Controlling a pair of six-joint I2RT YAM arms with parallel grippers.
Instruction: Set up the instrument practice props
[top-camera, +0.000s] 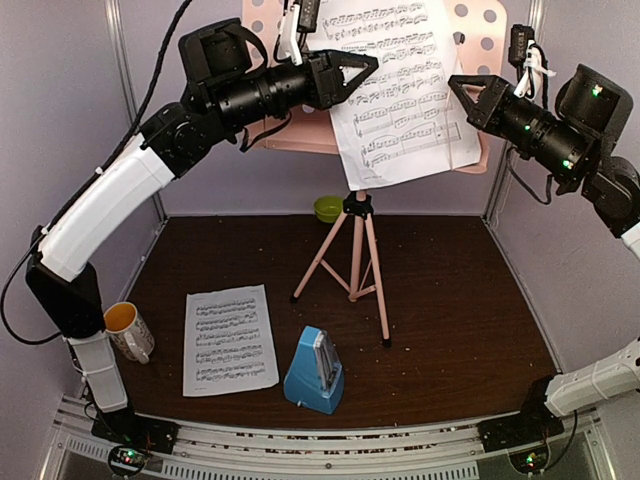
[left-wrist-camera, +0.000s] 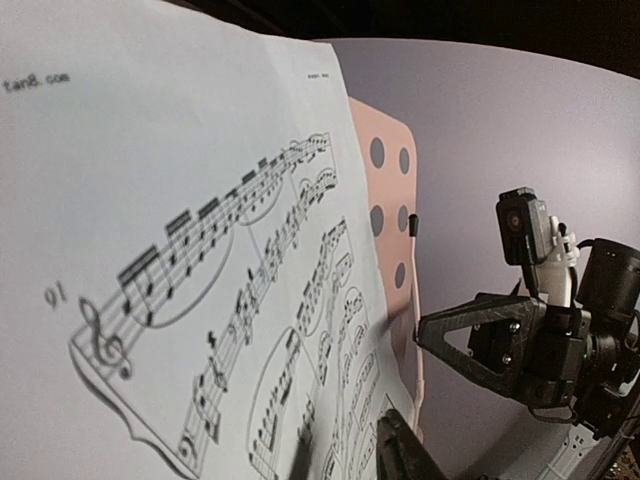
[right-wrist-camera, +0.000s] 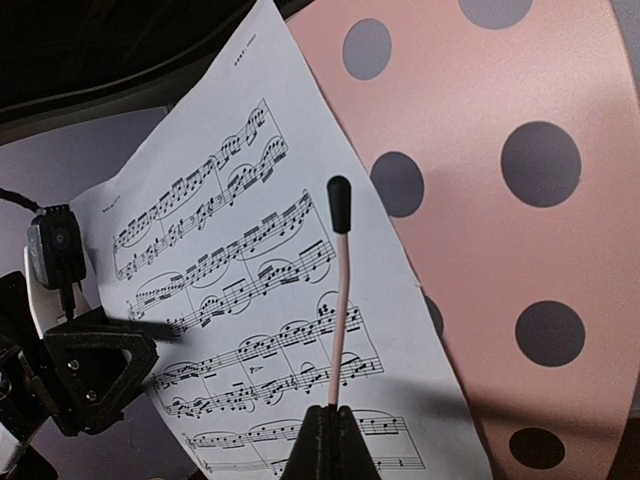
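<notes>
The pink music stand (top-camera: 352, 255) stands at the back; its perforated desk (top-camera: 482, 38) carries one tilted sheet-music page (top-camera: 400, 90). My right gripper (right-wrist-camera: 332, 412) is shut on the desk's thin pink page-holder wire (right-wrist-camera: 340, 290), which crosses in front of the page (right-wrist-camera: 230, 260). My left gripper (top-camera: 365, 70) is at the page's left side; one finger (left-wrist-camera: 405, 455) lies in front of the page (left-wrist-camera: 150, 200) with a dark blur beside it, jaws a little apart. A second page (top-camera: 230, 340) lies flat at the front left. The blue metronome (top-camera: 315, 375) stands next to it.
A white mug (top-camera: 128, 330) with orange inside stands at the table's left edge by the left arm's base. A lime-green bowl (top-camera: 328, 208) sits behind the tripod legs at the back wall. Grey walls close in on both sides.
</notes>
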